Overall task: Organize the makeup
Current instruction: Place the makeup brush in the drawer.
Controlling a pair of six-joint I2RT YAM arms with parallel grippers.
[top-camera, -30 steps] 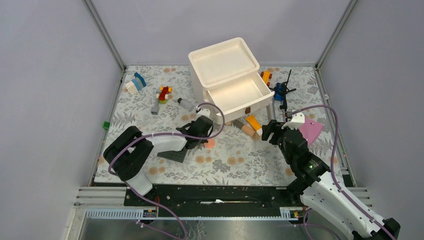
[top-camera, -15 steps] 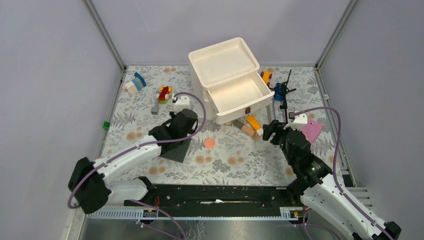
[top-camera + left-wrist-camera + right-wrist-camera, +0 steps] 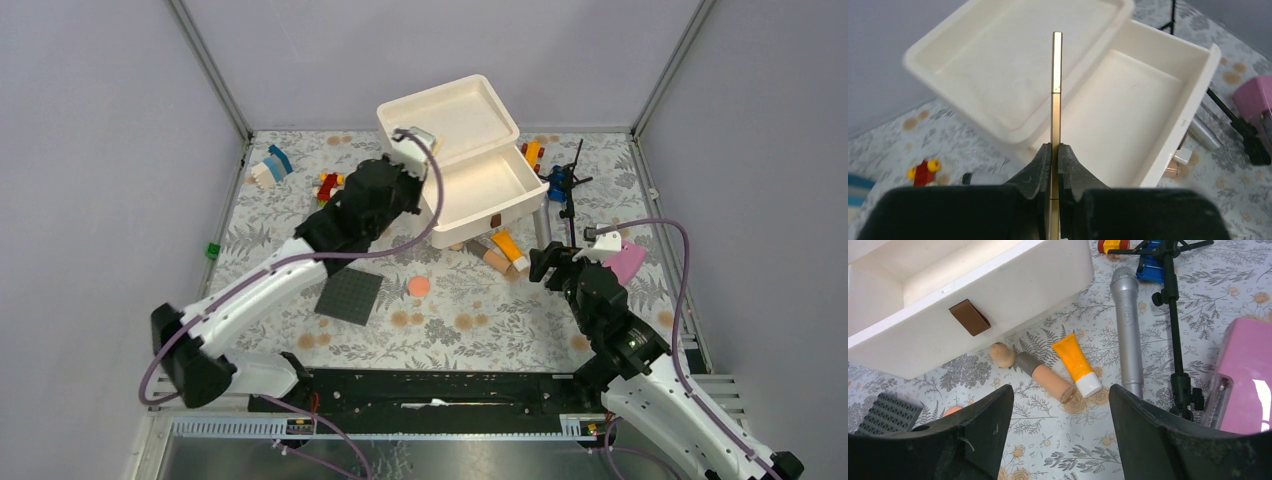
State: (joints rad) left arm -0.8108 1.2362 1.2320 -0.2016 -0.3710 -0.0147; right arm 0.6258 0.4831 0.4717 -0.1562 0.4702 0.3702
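**A:** So, what do the left jaws have?

**B:** They are pinched shut on a thin gold brush handle (image 3: pixel 1056 100). It sticks straight out from the tips, its long axis pointing away from the jaws. It hangs over the white plastic organiser with a top tray and an open drawer (image 3: pixel 1175 135).

**A:** Over the tray or the drawer?

**B:** I cannot tell. The far end lines up with the inside of the tray. I'd judge the release turns on a small shift towards the drawer side, with the handle kept lengthwise along it.

**A:** And the right jaws?

**B:** They are spread wide with nothing in them, above the surface just in front of the organiser's drawer. Below them lie an orange squeeze tube with a white cap (image 3: pixel 1075 365) and a beige tube with a dark grey cap (image 3: pixel 1045 377), close together. The orange tube's long axis runs out from the drawer front, cap end farthest from it, so the gap already spans its width. That arm is clearly the nearer one.
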